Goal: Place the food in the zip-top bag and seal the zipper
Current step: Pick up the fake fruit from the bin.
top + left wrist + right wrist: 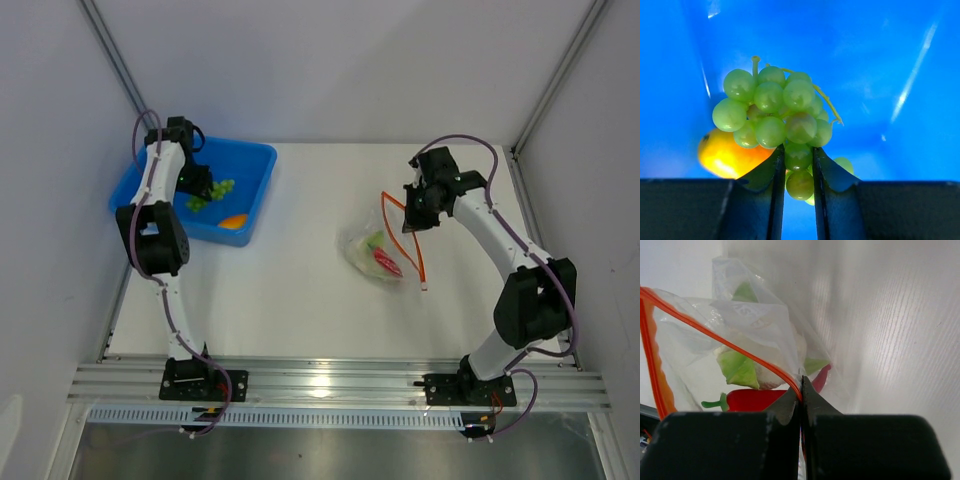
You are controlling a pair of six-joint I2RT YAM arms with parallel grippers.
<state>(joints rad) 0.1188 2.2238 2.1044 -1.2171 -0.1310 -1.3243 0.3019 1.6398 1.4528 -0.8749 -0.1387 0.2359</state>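
In blue bin [258, 170], glossy green grape bunch [775, 112], left hand [797, 150] pinching

Whole table [300, 300] is covered by top external, from above and behind the arm bases [205, 382], tilted toward the far side. Left wrist is held very close on the grape bunch [772, 112] in the blue bin [890, 75], far left. Right wrist is held close on the zip-top bag [745, 335], right of centre. Both spots are shared with top.
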